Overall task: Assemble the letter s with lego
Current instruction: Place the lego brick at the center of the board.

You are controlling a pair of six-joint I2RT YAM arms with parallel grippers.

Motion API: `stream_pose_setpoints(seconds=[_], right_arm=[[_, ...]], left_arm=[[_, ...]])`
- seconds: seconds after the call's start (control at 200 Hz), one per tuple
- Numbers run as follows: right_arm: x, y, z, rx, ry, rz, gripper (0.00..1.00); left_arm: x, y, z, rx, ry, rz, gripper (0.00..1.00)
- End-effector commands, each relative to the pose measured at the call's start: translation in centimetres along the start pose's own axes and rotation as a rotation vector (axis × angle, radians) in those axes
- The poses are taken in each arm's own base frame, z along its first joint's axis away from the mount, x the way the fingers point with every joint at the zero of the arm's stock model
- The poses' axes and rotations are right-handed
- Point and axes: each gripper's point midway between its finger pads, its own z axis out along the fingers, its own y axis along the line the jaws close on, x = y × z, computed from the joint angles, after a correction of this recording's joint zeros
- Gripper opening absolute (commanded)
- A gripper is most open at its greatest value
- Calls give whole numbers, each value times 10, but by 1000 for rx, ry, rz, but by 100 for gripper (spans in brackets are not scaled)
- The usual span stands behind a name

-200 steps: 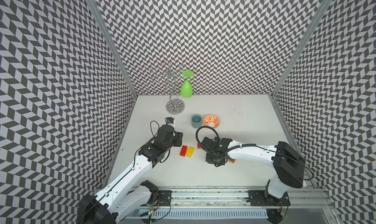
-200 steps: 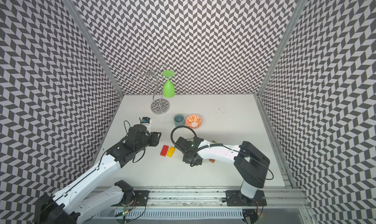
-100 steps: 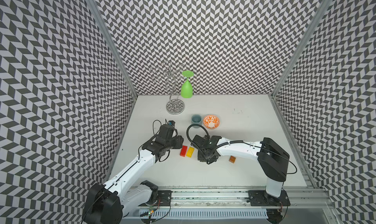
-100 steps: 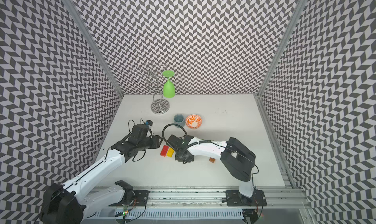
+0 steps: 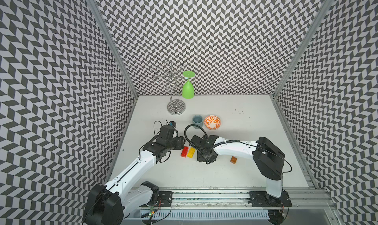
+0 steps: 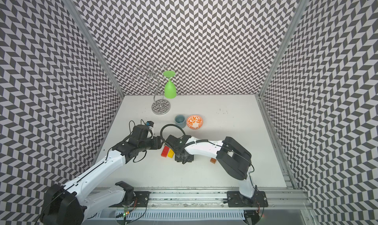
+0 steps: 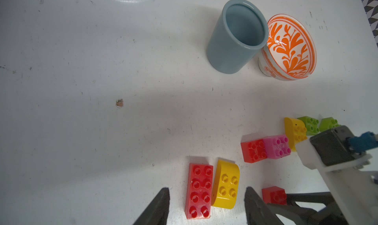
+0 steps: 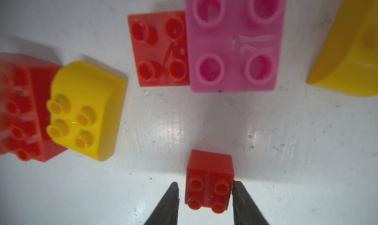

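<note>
In the left wrist view my left gripper (image 7: 207, 197) is open, its fingers straddling a long red brick (image 7: 199, 190) and a rounded yellow brick (image 7: 226, 188) that lie side by side on the table. Both top views show this pair (image 5: 184, 151) (image 6: 164, 151). My right gripper (image 8: 205, 193) is open around a small red square brick (image 8: 209, 179) standing on the table, with a gap at one finger. Beyond it lie a joined red (image 8: 161, 48) and pink (image 8: 235, 40) pair, another yellow brick (image 7: 295, 132) and lime green bricks (image 7: 309, 124). An orange-brown brick (image 5: 233, 160) lies alone under the right arm.
A blue-grey cup (image 5: 197, 120) and an orange-patterned bowl (image 5: 212, 122) stand together behind the bricks. Further back are a wire stand (image 5: 176, 107) and an upturned green glass (image 5: 188, 89). The two wrists are close together over the bricks.
My right arm has moved left, away from the orange-brown brick, and its jaws have opened off the small red brick. My left gripper has moved slightly towards the red and yellow pair.
</note>
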Motion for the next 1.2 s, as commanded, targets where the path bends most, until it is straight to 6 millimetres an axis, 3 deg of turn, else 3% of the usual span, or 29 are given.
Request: stream_pose_setpoints(seconds=[0.0,0.115,0.305,0.451,0.596,0.951,1.197], right_arm=[[-11,6,-26,-34,-56,-9,53],[-13,-2,-49,-33,-82,1,57],[-8,-58,-71,21,-106,98,57],[-8,-102,-74,13,-115,218,58],[-10,-135,-67,-11,-98,338,58],[-5,-167,-35,28,-18,447,60],[-3,-172,-22,34,-3,458,60]], left_arm=[[-5,-2,-2,20,-26,5,62],[-5,-2,-2,17,-28,4,62],[-5,-2,-2,18,-26,4,62],[-4,-1,-1,16,-23,3,62],[-5,-1,-1,15,-23,3,62],[-4,0,-1,11,-23,3,61],[-5,-1,-1,17,-25,5,59]])
